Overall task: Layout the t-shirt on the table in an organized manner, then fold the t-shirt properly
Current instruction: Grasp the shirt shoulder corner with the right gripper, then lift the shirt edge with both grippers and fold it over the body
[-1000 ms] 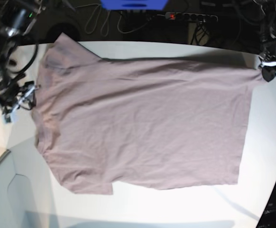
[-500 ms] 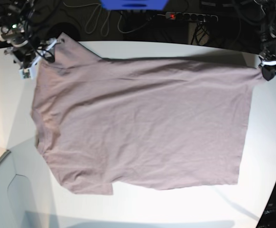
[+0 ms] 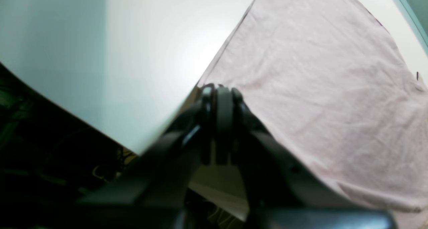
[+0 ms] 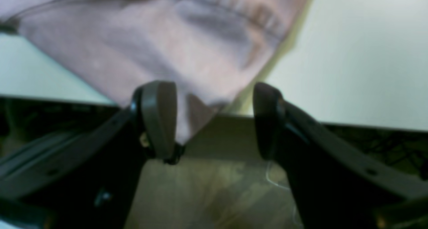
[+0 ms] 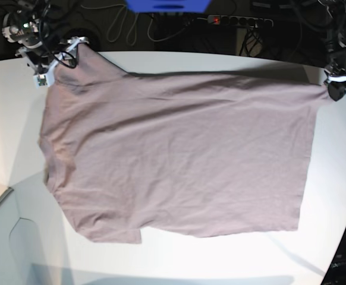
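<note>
One plain mauve-grey cotton short-sleeved t-shirt (image 5: 179, 154) lies spread nearly flat across the big white worktop (image 5: 333, 196), its hem toward the left arm's side and its sleeves and shoulders toward the right arm's side. It looks light, soft and limp, with fine creases all over, so I'd expect it to sag and drag wherever it is lifted and to need pulling from two corners at once to keep a clean edge. Corners and hemmed edges seem the best places to take hold; a pinch in the middle would only bunch it.

The left gripper (image 3: 219, 98) is clamped tight on the far hem corner, right at the worktop's rim. The right gripper (image 4: 214, 120) has its jaws spread wide around the tip of the far sleeve, which hangs between them over the worktop's edge; I judge it is not pinched yet.

Beyond the far rim sit a tangle of cables, a power strip (image 5: 239, 21) and a blue object (image 5: 168, 6), all off the surface. Nothing lies on the cloth, and the only snag I'd watch is that overhanging sleeve.
</note>
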Robot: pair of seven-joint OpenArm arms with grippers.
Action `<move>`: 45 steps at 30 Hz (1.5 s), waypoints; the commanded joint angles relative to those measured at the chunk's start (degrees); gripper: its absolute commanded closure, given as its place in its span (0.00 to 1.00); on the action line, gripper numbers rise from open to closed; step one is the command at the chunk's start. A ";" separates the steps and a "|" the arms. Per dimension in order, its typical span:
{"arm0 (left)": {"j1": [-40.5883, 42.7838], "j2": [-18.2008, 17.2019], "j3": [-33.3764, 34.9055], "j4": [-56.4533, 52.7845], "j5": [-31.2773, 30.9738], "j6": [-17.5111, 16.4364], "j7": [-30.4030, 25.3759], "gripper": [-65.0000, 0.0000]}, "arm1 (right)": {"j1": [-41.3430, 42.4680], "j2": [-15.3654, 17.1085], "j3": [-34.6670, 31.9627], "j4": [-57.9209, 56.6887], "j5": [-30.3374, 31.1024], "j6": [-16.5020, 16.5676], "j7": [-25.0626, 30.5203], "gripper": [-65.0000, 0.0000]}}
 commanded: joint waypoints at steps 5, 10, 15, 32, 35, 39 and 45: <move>0.09 -0.74 -0.35 0.85 -0.78 -0.56 -1.32 1.00 | -0.33 0.26 -0.17 0.40 0.57 -0.03 0.77 0.46; 0.09 -0.74 -0.35 0.85 -0.78 -0.56 -1.32 1.00 | 0.10 0.35 -0.26 -2.94 0.57 -0.03 1.03 0.47; 0.09 -0.74 -0.35 0.85 -0.78 -0.56 -1.32 1.00 | 0.10 0.43 -0.26 -3.12 0.57 -0.03 1.12 0.72; -1.22 -0.74 -0.35 1.56 -0.51 -0.47 -1.32 1.00 | 3.71 0.52 -0.26 11.74 0.84 -0.03 1.03 1.00; -2.46 -1.00 -0.35 1.56 -0.51 -0.30 -1.32 1.00 | 4.85 0.52 -0.17 12.09 0.84 -0.03 1.12 1.00; -5.18 -1.18 -0.35 1.47 -0.43 -0.21 -1.23 1.00 | 7.67 0.52 -0.35 11.74 0.75 -0.03 1.12 1.00; -10.37 -1.26 -0.27 0.94 -0.16 -0.12 -1.23 1.00 | 13.73 0.61 -2.72 9.81 0.66 -0.03 1.12 1.00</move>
